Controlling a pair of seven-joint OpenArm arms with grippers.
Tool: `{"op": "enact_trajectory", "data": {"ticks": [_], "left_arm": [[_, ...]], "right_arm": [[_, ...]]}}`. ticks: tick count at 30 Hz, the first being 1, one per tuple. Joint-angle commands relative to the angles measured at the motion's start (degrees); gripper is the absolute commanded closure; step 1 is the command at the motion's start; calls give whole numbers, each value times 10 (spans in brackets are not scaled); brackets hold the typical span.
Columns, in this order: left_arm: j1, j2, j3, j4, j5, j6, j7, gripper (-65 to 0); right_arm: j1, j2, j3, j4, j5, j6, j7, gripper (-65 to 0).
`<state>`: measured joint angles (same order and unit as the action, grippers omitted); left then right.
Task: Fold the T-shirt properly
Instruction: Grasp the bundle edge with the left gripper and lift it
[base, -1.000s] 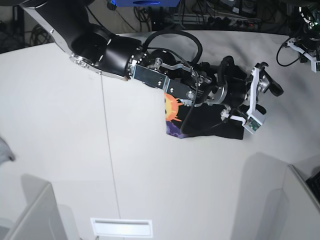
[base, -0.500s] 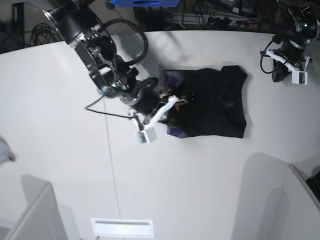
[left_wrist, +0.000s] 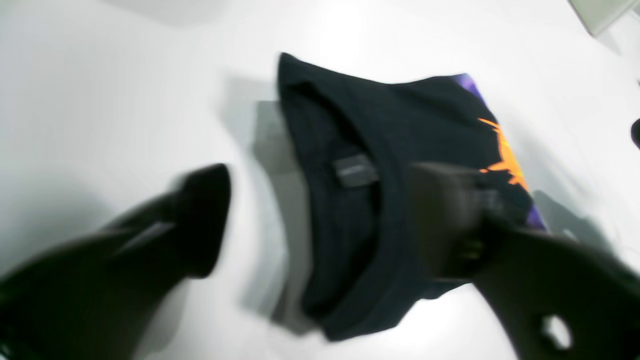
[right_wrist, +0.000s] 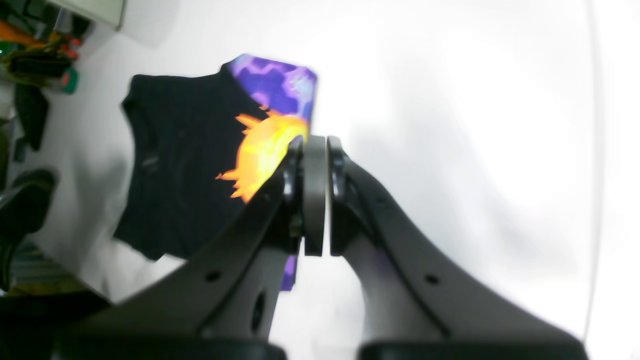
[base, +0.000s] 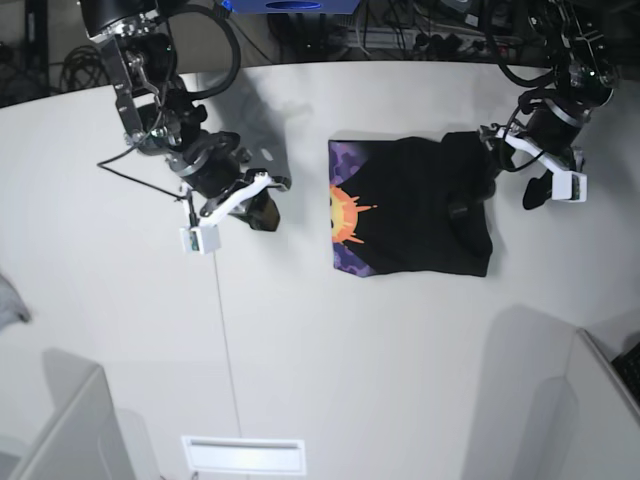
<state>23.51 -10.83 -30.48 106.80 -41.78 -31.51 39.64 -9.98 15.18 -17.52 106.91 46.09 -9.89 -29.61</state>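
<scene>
A folded black T-shirt (base: 412, 207) lies flat on the white worktop (base: 330, 360) right of centre in the base view, its orange sun print and purple patch showing along the left edge. In the upper left of that view, the right arm reaches down from the top edge, its tool (base: 262, 208) angled toward the shirt but well apart from it; its wrist view shows the jaws pressed together on nothing. At the upper right, the left arm's tool (base: 516, 164) hangs over the shirt's right edge, jaws spread wide and empty.
</scene>
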Motion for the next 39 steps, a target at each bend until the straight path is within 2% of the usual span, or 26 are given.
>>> {"op": "enact_trajectory", "data": {"ticks": [1,5,7,13,18,25,27,30,33,35,36,39], "left_arm": [[-9,-6,11,1,-11,3,-14,-645],[-44,-6,41,-56,-11,54,-14,-650],[-63,-6,44,-95,-11,68,-14,-650],[-105,-9,58,-178,-9,69,-14,-559],[-122,-10,101,-215,-9,69,-14,-556],[-146,-9,121,-268,-9,69,-14,-550],[-149,-10,121,-284,-8,69,-14,-487],[-155,-11,131,-296,-8,70,-14,-301],[-156,-32,177,-296,11,70,-14,-105],[-157,-36,194,-294,31,70,-14,-18],[-157,-36,198,-292,45,70,-14,0],[-157,-36,201,-290,78,70,-14,0]], "right_arm": [[4,6,2,12,3,6,11,0],[-8,6,4,12,3,6,10,0],[-10,6,4,12,3,6,10,0],[-18,6,5,12,3,6,10,0],[-20,6,5,12,3,6,10,0],[-29,6,7,13,3,6,10,0],[-37,6,16,13,3,6,10,0],[-58,6,53,13,3,6,12,0],[-76,4,102,11,3,6,12,0],[-87,4,126,12,3,6,12,0],[-91,4,140,12,3,6,12,0],[-108,5,170,12,3,7,12,0]]}}
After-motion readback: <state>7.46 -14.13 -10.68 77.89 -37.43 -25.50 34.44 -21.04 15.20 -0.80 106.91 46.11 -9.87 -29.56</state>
